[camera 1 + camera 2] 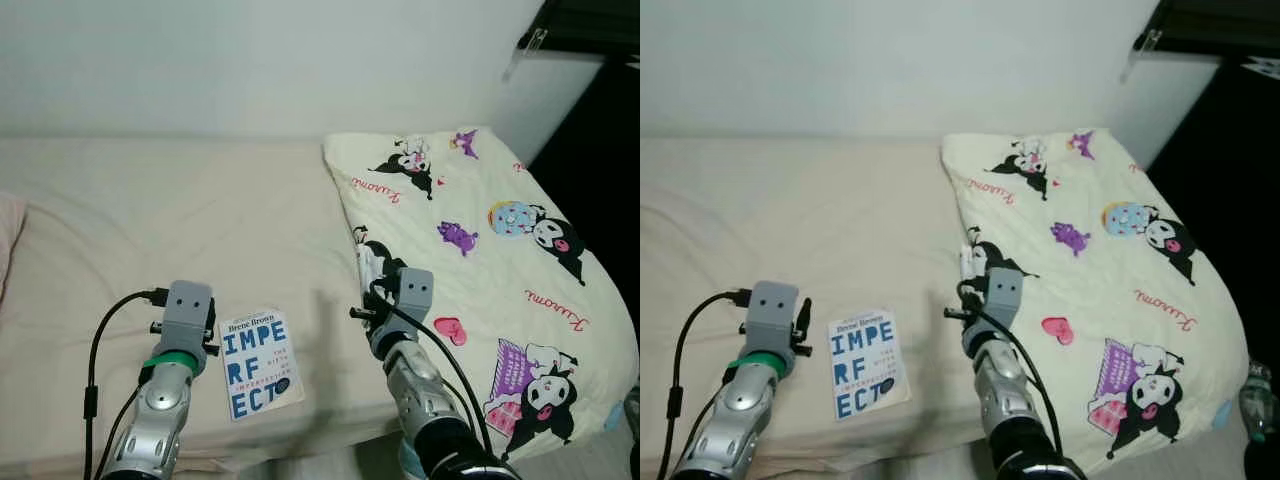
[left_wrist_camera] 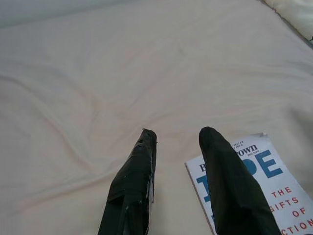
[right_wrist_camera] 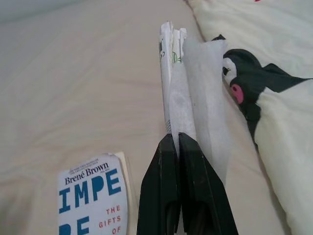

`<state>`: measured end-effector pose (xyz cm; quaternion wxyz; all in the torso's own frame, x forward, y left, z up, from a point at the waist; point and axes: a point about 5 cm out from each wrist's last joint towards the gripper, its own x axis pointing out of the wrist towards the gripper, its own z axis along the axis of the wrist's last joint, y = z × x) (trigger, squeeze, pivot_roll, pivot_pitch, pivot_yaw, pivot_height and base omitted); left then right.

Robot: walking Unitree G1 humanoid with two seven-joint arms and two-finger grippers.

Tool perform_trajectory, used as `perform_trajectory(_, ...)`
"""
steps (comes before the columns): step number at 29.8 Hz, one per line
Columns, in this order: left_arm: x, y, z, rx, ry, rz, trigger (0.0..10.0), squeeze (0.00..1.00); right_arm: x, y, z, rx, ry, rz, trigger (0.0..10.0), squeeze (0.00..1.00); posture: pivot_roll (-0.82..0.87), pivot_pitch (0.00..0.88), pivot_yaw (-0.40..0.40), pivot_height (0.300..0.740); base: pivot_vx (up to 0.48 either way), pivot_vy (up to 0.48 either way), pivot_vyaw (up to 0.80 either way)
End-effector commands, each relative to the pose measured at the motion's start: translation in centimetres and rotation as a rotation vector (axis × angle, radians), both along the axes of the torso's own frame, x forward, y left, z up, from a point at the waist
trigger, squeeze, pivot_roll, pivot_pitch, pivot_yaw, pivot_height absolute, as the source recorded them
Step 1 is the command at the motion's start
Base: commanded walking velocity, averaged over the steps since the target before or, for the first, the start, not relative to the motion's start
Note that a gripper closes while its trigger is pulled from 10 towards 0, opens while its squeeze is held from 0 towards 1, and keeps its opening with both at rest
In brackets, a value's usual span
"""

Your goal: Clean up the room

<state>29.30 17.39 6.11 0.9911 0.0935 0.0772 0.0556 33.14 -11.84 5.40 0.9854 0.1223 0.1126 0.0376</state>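
Observation:
A white book with blue letters lies flat on the beige bed sheet near the front edge. My left gripper hovers open just left of the book, its fingertips over bare sheet. My right gripper is shut on a folded white paper wrapper, holding it nearly level over the sheet at the edge of the cartoon-print duvet. In the head view the right gripper sits right of the book, the white wrapper sticking out beyond it.
The folded duvet covers the right part of the bed. A white wall runs behind the bed. A dark gap lies at the far right. A pink pillow edge shows at the left.

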Motion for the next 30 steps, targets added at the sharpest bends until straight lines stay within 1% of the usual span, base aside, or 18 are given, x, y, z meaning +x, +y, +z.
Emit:
perform_trajectory(1,-0.4,-0.1,-0.7,-0.018,0.033,0.009,10.0,0.0,-0.4,-0.2,-0.6,-0.053,0.011,-0.025,10.0,0.0,0.07,0.0,-0.048,0.74,0.0,0.0,0.0)
perform_trajectory(2,-0.4,0.0,-0.7,-0.019,0.032,0.009,10.0,0.0,-0.3,-0.3,-0.5,-0.068,0.002,-0.029,10.0,0.0,0.07,0.0,-0.048,0.74,0.0,0.0,0.0)
perform_trajectory(4,-0.3,0.0,-0.6,-0.024,0.028,0.009,10.0,0.0,-0.3,-0.3,-0.4,-0.063,0.003,-0.04,10.0,0.0,0.07,0.0,-0.049,0.74,0.0,0.0,0.0)
perform_trajectory(6,0.1,-0.2,-0.2,-0.034,0.02,-0.01,10.0,0.0,-0.2,-0.4,-0.3,-0.028,0.003,-0.058,10.0,0.0,0.08,0.0,-0.052,0.74,0.0,0.0,0.0)
perform_trajectory(9,0.5,-0.5,0.1,-0.03,0.019,-0.027,10.0,0.0,-0.2,-0.5,-0.3,-0.002,0.008,-0.063,10.0,0.0,0.08,0.0,-0.052,0.74,0.0,0.0,0.0)
perform_trajectory(12,0.6,-0.5,0.2,-0.03,0.015,-0.03,10.0,0.0,-0.2,-0.5,-0.4,-0.006,0.011,-0.064,10.0,0.0,0.07,0.0,-0.036,0.74,0.0,0.0,0.0)
perform_trajectory(24,0.6,-0.7,0.1,-0.024,0.026,-0.051,10.0,0.0,-0.7,-0.5,-0.9,-0.028,0.031,-0.074,10.0,0.0,0.07,0.0,-0.029,0.74,0.0,0.0,0.0)
perform_trajectory(26,0.8,-0.6,0.4,-0.017,0.023,-0.054,10.0,0.0,-0.6,-0.6,-0.9,-0.027,0.033,-0.075,10.0,0.0,0.09,0.004,-0.03,0.74,0.0,0.0,0.0)
perform_trajectory(27,1.0,-0.4,0.7,0.008,0.019,-0.061,10.0,0.0,-0.6,-0.6,-1.0,-0.028,0.036,-0.075,10.0,0.0,0.1,0.008,-0.025,0.74,0.0,0.0,0.0)
perform_trajectory(28,1.0,-0.4,0.7,0.008,0.019,-0.061,10.0,0.0,-0.6,-0.6,-1.0,-0.028,0.036,-0.075,10.0,0.0,0.1,0.008,-0.025,0.74,0.0,0.0,0.0)
perform_trajectory(29,1.2,-0.3,1.1,0.029,0.015,-0.066,10.0,0.0,-0.6,-0.6,-1.0,-0.032,0.039,-0.075,10.0,0.0,0.1,0.004,-0.01,0.74,0.0,0.0,0.0)
perform_trajectory(30,1.5,0.0,1.9,0.046,0.01,-0.063,10.0,0.0,-0.5,-0.6,-1.0,-0.043,0.043,-0.071,10.0,0.0,0.13,0.0,0.027,0.74,0.0,0.0,0.0)
